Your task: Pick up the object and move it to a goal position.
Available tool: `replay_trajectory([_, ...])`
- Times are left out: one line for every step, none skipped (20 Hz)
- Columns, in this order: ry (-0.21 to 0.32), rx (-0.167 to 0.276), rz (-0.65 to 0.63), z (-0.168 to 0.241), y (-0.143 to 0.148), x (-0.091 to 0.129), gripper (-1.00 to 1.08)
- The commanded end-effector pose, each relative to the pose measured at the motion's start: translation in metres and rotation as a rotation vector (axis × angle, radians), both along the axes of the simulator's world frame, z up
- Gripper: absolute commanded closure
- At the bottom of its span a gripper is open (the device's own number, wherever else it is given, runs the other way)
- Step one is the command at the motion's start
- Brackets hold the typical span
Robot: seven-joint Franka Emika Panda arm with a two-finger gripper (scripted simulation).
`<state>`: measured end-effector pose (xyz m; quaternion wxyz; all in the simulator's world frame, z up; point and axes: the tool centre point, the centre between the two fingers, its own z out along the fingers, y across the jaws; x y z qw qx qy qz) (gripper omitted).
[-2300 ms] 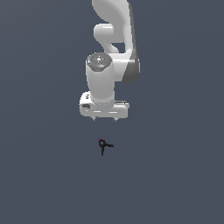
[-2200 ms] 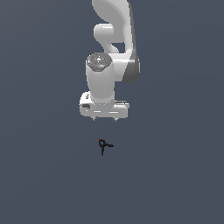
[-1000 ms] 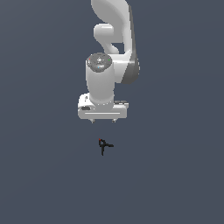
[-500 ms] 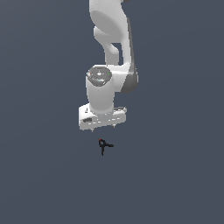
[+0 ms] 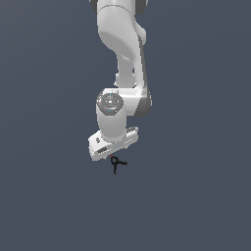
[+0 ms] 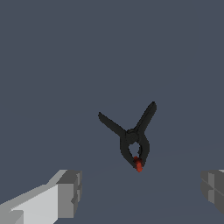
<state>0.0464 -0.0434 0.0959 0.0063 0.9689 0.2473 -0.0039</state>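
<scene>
The object [image 5: 116,163] is a tiny black clamp of thin crossed prongs with a small red tip. It lies on the dark grey floor just below the white gripper [image 5: 113,156] in the exterior view. In the wrist view the object [image 6: 132,138] lies between and beyond the two grey fingertips [image 6: 70,194], with its red spot toward the fingers. The gripper [image 6: 142,192] is open and empty, close above the object, with the jaws wide apart. The fingers are hidden behind the hand in the exterior view.
The white arm [image 5: 122,59] comes down from the top of the exterior view, with its wrist tilted. The flat dark grey floor [image 5: 196,196] spreads all around. Nothing else shows.
The arm has come down and turned at the wrist. The gripper now stands right above the object. The object has not moved.
</scene>
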Motion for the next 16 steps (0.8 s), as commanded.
replay_trajectory([-0.001, 0.004, 0.058, -0.009, 0.0, 0.004, -0.92])
replay_trajectory([-0.001, 0.005, 0.077, -0.012, -0.001, 0.006, -0.92])
replay_trajectory([-0.001, 0.006, 0.094, -0.015, -0.001, 0.007, -0.92])
replay_trajectory([-0.001, 0.007, 0.111, -0.018, -0.001, 0.008, -0.92])
replay_trajectory([-0.002, 0.009, 0.125, -0.02, -0.001, 0.009, -0.92])
replay_trajectory([-0.002, 0.01, 0.139, -0.023, -0.001, 0.01, -0.92])
replay_trajectory([-0.002, 0.011, 0.15, -0.025, -0.001, 0.011, -0.92])
replay_trajectory([-0.002, 0.012, 0.161, -0.026, -0.001, 0.012, -0.92])
replay_trajectory([-0.003, 0.012, 0.17, -0.028, -0.001, 0.012, -0.92])
replay_trajectory([-0.003, 0.013, 0.178, -0.029, -0.001, 0.013, -0.92])
replay_trajectory([-0.003, 0.013, 0.184, -0.03, -0.001, 0.013, -0.92])
replay_trajectory([-0.003, 0.014, 0.189, -0.031, -0.001, 0.013, -0.92])
replay_trajectory([-0.003, 0.014, 0.192, -0.032, -0.001, 0.014, -0.92])
replay_trajectory([-0.003, 0.014, 0.194, -0.032, -0.001, 0.014, -0.92])
replay_trajectory([-0.003, 0.014, 0.195, -0.032, -0.001, 0.014, -0.92])
replay_trajectory([-0.002, 0.014, 0.19, -0.032, -0.002, 0.013, -0.92])
